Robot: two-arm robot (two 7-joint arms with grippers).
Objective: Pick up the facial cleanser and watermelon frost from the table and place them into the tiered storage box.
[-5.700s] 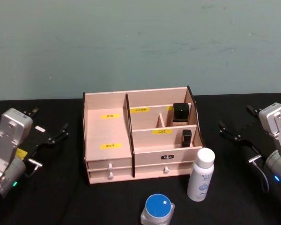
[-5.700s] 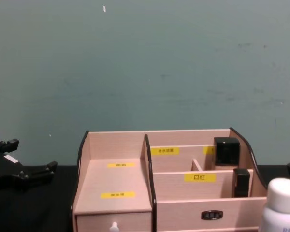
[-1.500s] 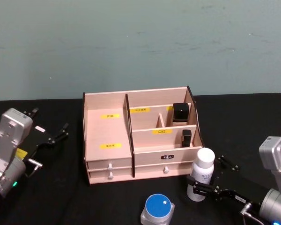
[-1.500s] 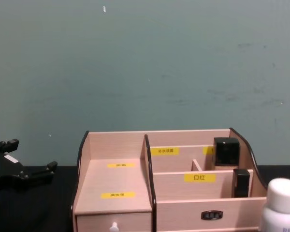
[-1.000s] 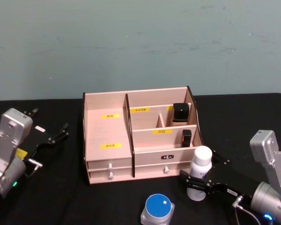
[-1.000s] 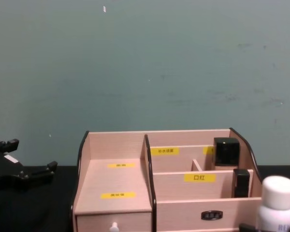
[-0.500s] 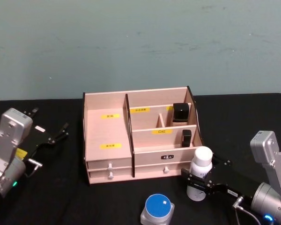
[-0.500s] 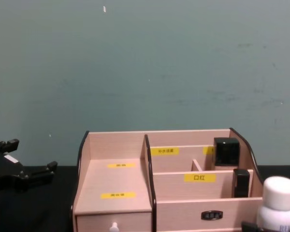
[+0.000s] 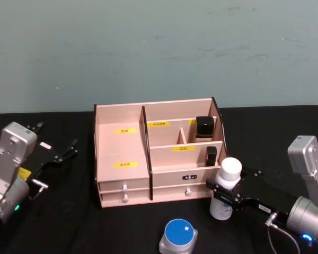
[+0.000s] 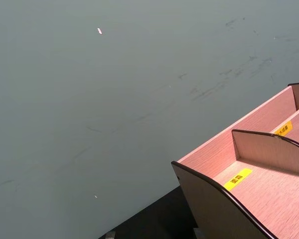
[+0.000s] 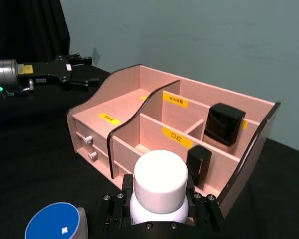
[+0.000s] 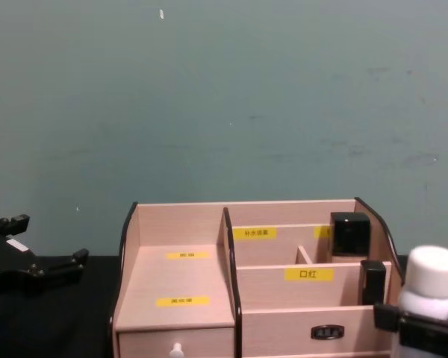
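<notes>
The facial cleanser (image 9: 231, 169), a white bottle with a white cap, is upright in front of the right end of the tiered storage box (image 9: 122, 151). My right gripper (image 9: 222, 196) is shut on its body just below the cap (image 11: 160, 179), and the bottle hangs slightly above the black table. The watermelon frost (image 9: 179, 234), a clear jar with a blue lid, stands on the table near the front edge, left of the bottle. My left gripper (image 9: 58, 153) rests open at the far left, apart from the box.
The box's wide left compartment (image 12: 179, 280) is bare. Two black items (image 9: 204, 126) (image 9: 211, 154) stand in its small right compartments, close to the held bottle. Drawers with knobs (image 9: 125, 188) face me. Black cloth covers the table.
My right arm came in from the right and shut on the white bottle. In the last half second the bottle rose off the table. The left arm stayed still.
</notes>
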